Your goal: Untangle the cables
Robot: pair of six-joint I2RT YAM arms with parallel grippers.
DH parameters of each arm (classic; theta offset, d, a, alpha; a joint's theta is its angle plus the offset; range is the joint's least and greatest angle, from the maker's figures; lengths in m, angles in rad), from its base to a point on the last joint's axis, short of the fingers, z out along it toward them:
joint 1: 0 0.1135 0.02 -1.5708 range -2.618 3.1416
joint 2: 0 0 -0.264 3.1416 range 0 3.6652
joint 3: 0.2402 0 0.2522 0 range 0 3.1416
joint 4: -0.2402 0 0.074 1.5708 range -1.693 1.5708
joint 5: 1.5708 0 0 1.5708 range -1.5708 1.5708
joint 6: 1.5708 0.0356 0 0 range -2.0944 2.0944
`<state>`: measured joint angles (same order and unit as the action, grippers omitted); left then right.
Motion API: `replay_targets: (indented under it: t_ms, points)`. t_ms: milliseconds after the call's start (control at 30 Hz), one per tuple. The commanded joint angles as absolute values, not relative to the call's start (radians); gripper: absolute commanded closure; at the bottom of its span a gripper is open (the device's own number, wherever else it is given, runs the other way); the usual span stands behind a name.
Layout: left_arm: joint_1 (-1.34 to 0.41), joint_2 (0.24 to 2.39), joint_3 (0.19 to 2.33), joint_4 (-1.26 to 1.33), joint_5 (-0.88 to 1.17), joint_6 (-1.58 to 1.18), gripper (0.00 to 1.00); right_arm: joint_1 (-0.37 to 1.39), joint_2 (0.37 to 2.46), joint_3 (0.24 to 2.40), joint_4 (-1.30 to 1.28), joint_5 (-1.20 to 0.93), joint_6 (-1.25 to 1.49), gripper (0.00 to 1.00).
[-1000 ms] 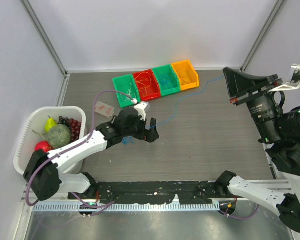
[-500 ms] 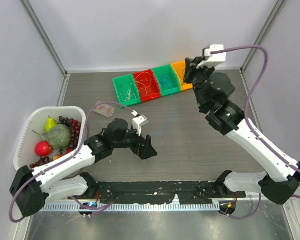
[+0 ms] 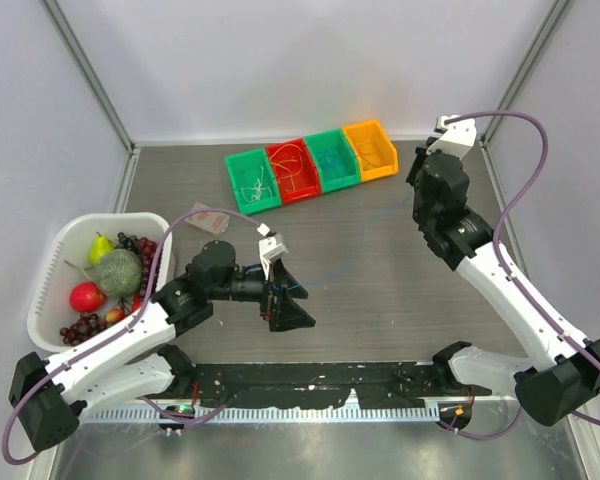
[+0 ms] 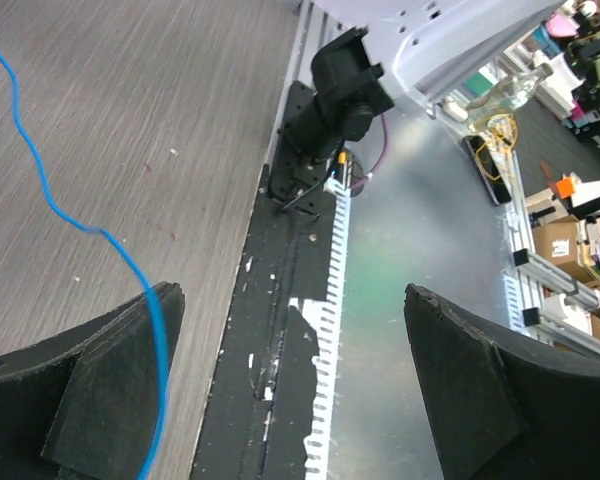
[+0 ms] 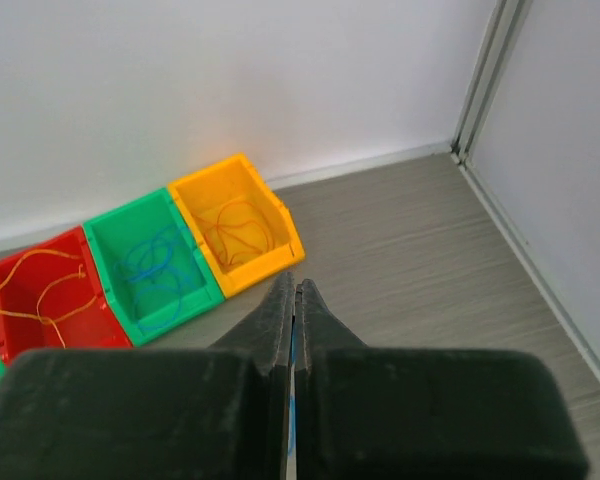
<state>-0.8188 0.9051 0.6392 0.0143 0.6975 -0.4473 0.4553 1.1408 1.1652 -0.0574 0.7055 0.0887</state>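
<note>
Blue cable [image 3: 300, 290] ran as one thin line over the grey wood-grain tabletop [image 3: 380, 300], from the left fingers [image 3: 292, 318] up and right toward the right fingers [image 3: 420, 172]. Its far stretch was too faint in the top view to trace.

Left fingers stood spread wide and clamped nothing. In the left wrist view the cable [image 4: 40, 180] snaked across the tabletop [image 4: 180, 100] and dropped along the inner edge of one finger [image 4: 90, 400]. Touching or just above it, couldn't tell. The other finger was well apart from the cable.

Right fingers [image 5: 293, 300] were pressed together with a blue sliver in the seam between them, so they were gripping the blue cable. They were pointed toward the bins.

Four bins sat side by side at the back wall:
- Green bin [image 3: 252, 182] held a whitish coil [image 3: 252, 185].
- Red bin [image 3: 292, 168] held an orange-yellow coil [image 3: 295, 172].
- Second green bin [image 3: 331, 160] held a blue coil [image 5: 150, 270].
- Yellow bin [image 3: 370, 150] held an orange coil [image 5: 235, 230].

All the coils were loose loops, each inside its own bin.

White basket [image 3: 55, 260] stood at the left edge with a pear, a melon, grapes and a red fruit in it. Small flat packet [image 3: 208, 217] lay on the tabletop between the basket and the green bin. Both were well apart from the blue cable.
</note>
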Motion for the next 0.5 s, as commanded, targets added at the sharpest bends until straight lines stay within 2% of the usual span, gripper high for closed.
replay_targets:
  t_ms: [0, 167, 267, 367, 467]
  points:
    - [-0.821, 0.818, 0.718, 0.070, 0.748, -0.494, 0.04, 0.460, 1.144, 1.123, -0.205, 0.697, 0.237, 0.99]
    - [-0.821, 0.700, 0.677, 0.387, 0.707, -0.659, 0.01, 0.462, 1.098, 1.019, -0.282, 0.590, 0.319, 0.99]
    - [-0.821, 0.683, 0.652, 0.523, 0.460, -0.748, 0.00, 0.462, 1.083, 0.931, -0.295, 0.446, 0.411, 0.99]
    - [-0.821, 0.709, 0.669, 0.510, 0.274, -0.707, 0.00, 0.460, 1.072, 0.878, -0.279, 0.324, 0.460, 0.99]
    - [-0.821, 0.747, 0.741, 0.333, 0.010, -0.609, 0.00, 0.462, 1.026, 0.838, -0.296, 0.207, 0.491, 0.99]
